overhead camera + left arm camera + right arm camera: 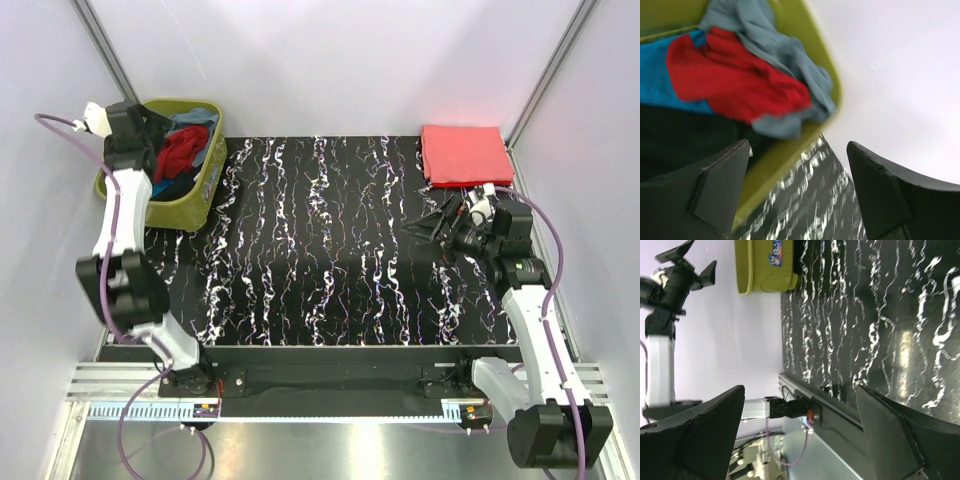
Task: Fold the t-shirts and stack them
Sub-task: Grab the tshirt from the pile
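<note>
Jaws stood apart and empty on both arms, yet the left jaws risked lifting the tangled red t-shirt (737,82) and grey-blue t-shirt (790,55) together.

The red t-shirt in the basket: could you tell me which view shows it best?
Left wrist: the red t-shirt lies large and close. Top external shows it small; right wrist shows only the basket from outside.
</note>
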Tool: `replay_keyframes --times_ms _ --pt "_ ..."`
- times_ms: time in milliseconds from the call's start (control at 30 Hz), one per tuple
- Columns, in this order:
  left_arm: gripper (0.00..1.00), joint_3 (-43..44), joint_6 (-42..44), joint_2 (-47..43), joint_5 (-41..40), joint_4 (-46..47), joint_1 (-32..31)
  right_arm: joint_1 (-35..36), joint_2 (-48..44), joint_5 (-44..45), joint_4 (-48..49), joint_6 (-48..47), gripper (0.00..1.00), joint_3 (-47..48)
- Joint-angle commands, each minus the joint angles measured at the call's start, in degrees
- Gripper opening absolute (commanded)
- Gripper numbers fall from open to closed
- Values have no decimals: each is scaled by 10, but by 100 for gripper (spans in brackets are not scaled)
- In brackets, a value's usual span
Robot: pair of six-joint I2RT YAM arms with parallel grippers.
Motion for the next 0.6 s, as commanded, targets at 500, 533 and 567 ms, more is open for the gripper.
replay_keyframes --times_ms 500,533,567 --pt "80 267 -196 370 111 9 33 -25 165 94 -20 -101 100 103" --pt "77 271 -196 374 109 12 34 -28 171 93 -19 -105 100 108" --pt "72 273 -195 376 107 18 34 -30 178 93 -19 -106 100 110"
